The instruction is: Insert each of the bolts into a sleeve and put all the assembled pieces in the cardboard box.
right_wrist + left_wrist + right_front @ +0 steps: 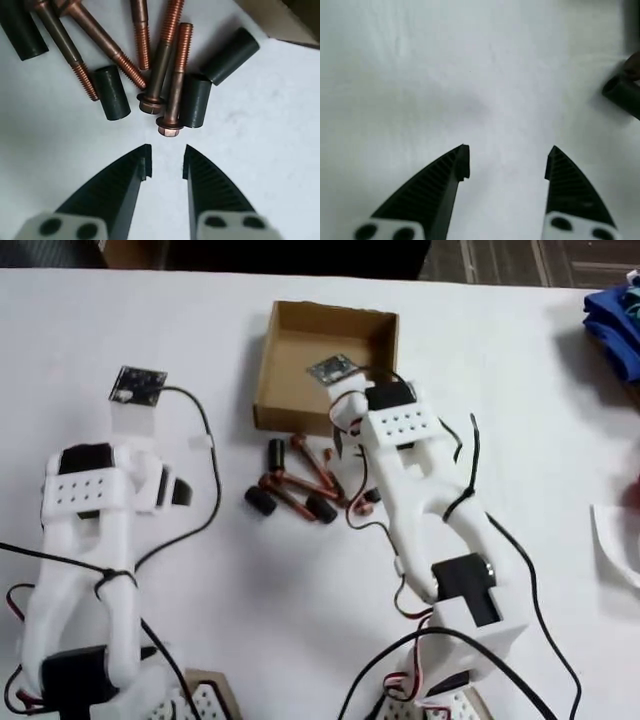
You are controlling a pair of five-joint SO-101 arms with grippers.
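Inspection of my left gripper (509, 150): the jaws stand wide apart, holding nothing and touching nothing, over bare white table (520, 390). My right gripper (166, 150) has its jaws parted by a narrow gap, also holding nothing. Its fingertips sit just short of the hexagonal head of the nearest bolt (168, 131) without touching it. The bolts (300, 480), copper-coloured, lie in a loose crossed heap; I count five in the right wrist view. Four black sleeves (275, 452) lie among them, one (195, 100) lying against the shank of the nearest bolt. Every bolt I can see lies outside a sleeve. In the high view, the heap sits at 6 o'clock from the cardboard box (265, 380), just beside its near wall. The box stands open-topped and its visible floor is plain cardboard; my right arm's wrist covers its corner at 4 o'clock. My left gripper is at 9 o'clock from the heap, well apart from it, with one sleeve end (622, 92) showing at the margin of its view. Open table runs between my two arms and to 3 o'clock of the right arm. A blue cloth (615, 330) lies at the table's 2 o'clock edge, and the far edge passes at 12 o'clock, just behind the box.
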